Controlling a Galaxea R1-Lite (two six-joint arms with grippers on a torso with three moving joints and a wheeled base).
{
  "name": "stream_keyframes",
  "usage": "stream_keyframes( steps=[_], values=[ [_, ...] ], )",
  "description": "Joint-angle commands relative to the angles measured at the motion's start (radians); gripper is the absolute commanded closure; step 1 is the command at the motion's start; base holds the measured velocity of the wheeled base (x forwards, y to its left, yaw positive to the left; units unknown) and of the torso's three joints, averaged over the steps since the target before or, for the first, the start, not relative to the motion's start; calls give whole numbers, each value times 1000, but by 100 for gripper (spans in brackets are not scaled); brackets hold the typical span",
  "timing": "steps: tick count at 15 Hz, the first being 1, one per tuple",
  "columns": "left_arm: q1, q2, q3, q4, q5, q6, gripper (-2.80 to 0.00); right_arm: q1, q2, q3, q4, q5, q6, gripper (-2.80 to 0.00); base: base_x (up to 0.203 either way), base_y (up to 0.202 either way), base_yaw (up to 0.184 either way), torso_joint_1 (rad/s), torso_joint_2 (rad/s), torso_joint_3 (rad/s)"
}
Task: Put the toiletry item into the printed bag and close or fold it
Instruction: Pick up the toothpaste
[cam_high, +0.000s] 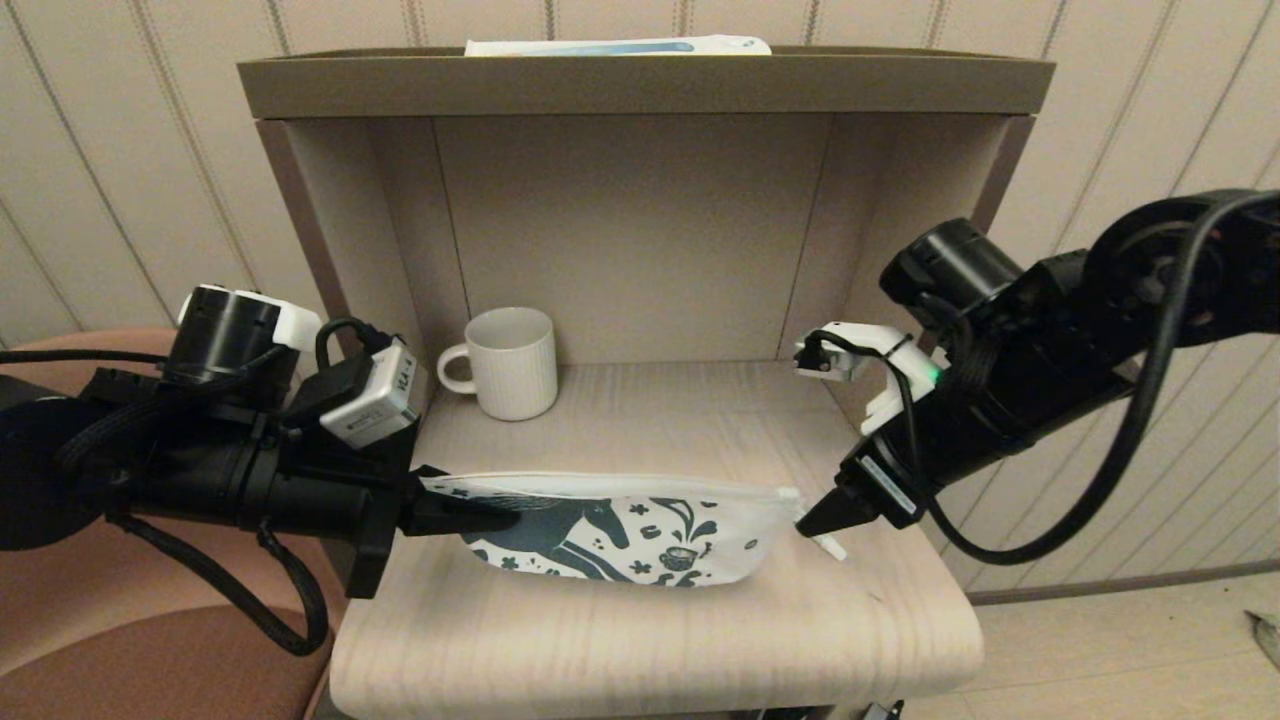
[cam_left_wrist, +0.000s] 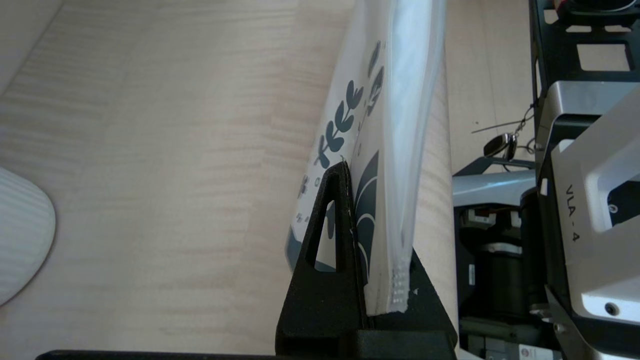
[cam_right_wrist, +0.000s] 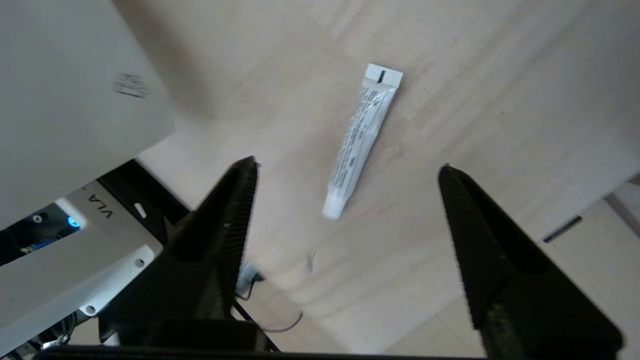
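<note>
Your slim white tube with the flat crimped end (cam_right_wrist: 362, 137) lies flat on the pale wood-grain shelf (cam_high: 640, 640), outside the pouch. In the head view only a sliver of it (cam_high: 828, 545) shows, at about four o'clock from the pouch's right corner and just under the right claw's tips. The right wrist view shows it bare on the wood, ahead of the claw and touching neither finger.

The right gripper (cam_right_wrist: 345, 170) hangs over it with its two black fingers spread wide and nothing between them. In the head view, that gripper (cam_high: 822, 520) sits just beside the pouch's right end.

The flat white pouch printed with a dark teal horse and leaves (cam_high: 620, 530) stands on its long edge across the shelf's middle. The left gripper (cam_high: 470, 515) is clamped tight on the pouch's left end. The left wrist view shows both black fingers (cam_left_wrist: 325, 235) pressing the pouch's edge (cam_left_wrist: 395, 150).

At eleven o'clock from the pouch, well apart, stands a ribbed white ceramic mug (cam_high: 510, 362). A long white-and-blue box (cam_high: 618, 46) lies on the cabinet's brown top.
</note>
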Motion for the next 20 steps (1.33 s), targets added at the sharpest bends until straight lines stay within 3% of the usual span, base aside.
stream_keyframes(
  steps=[1,20],
  values=[
    [-2,3,5,-2,-5,4,0,5,28,1,4,-19,-2,-280,0,0,0,0,0,0],
    [0,12,18,-18,-5,4,0,8,91,0,-62,-60,1,-280,0,0,0,0,0,0]
  ],
)
